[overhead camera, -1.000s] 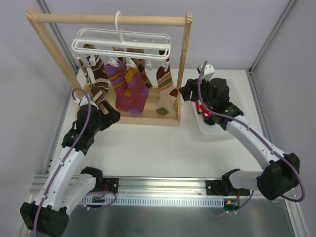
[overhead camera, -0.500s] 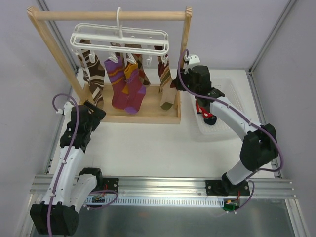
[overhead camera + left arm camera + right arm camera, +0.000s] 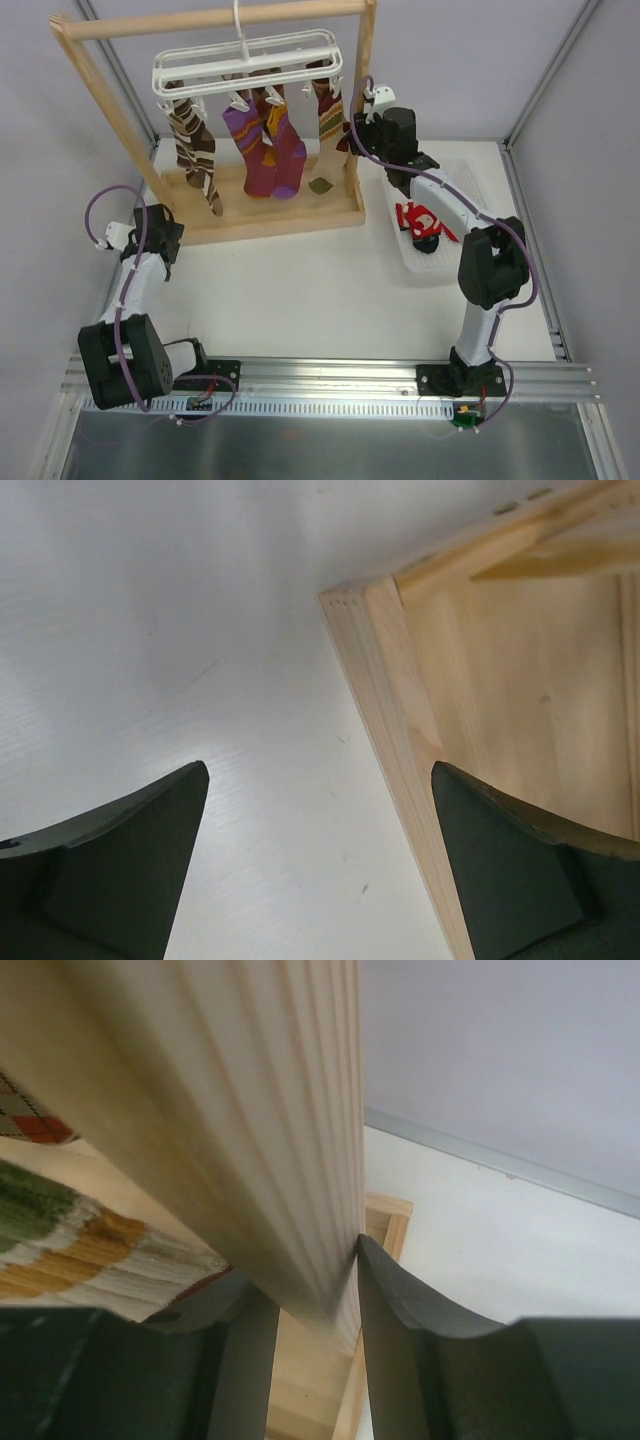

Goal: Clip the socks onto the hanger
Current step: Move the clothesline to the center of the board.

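At 1 o'clock your right claw pinches rack post, likely steadying it; left claw spread at 9. Next: let go, fetch red sock from basket.

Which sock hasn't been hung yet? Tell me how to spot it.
Start at the wooden rack, then look right to the white basket. The red sock with white marks lies in it, the only one not dangling from the hanger.

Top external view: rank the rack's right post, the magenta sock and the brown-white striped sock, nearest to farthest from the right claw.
1. The right post, clasped by the right claw.
2. The magenta sock, middle of the hanger.
3. The brown-white striped sock, hanger's far left.
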